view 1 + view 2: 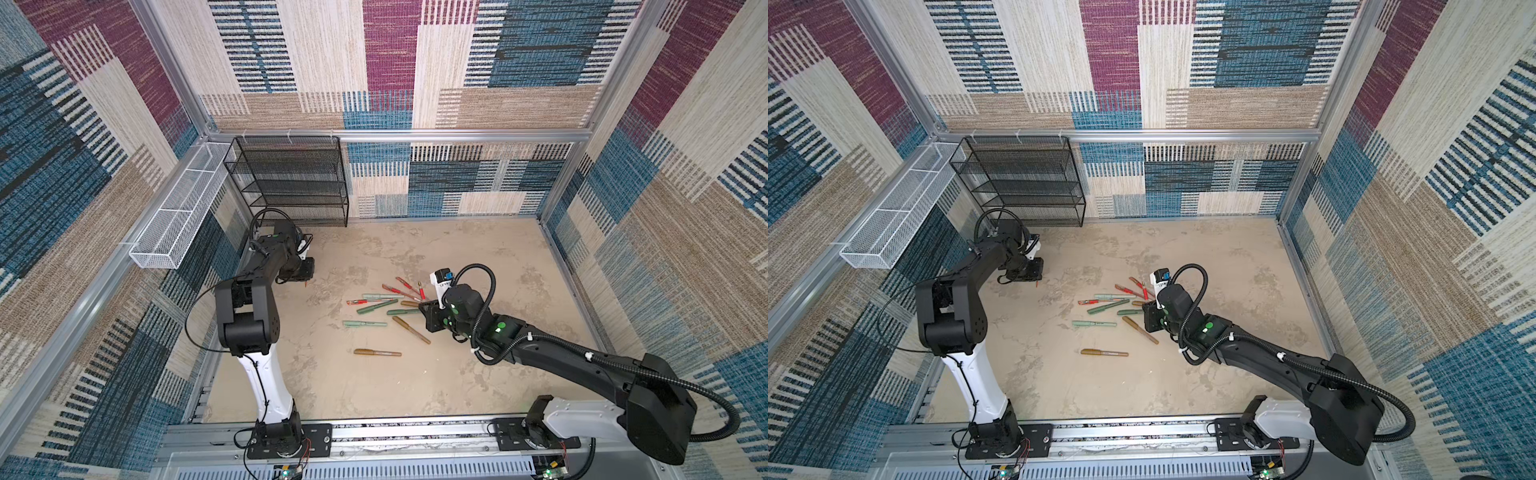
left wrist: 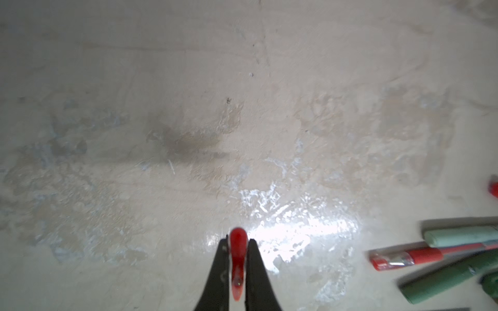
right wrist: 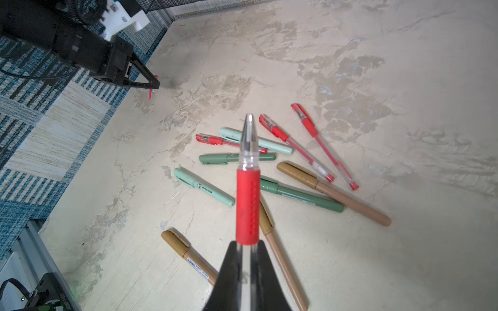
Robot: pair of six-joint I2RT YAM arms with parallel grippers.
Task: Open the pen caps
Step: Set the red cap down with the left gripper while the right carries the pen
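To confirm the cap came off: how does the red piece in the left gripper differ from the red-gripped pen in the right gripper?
The short red plastic cap is stubby, barely passing the left gripper; the red-gripped pen with a clear pointed tip sticks far out of the right gripper. The cap is solid red with a rounded end; the pen ends in a bare metal point. Both are clamped between shut jaws, well apart.

red pen cap [image 2: 238, 255] in left pincer [image 2: 238, 240]
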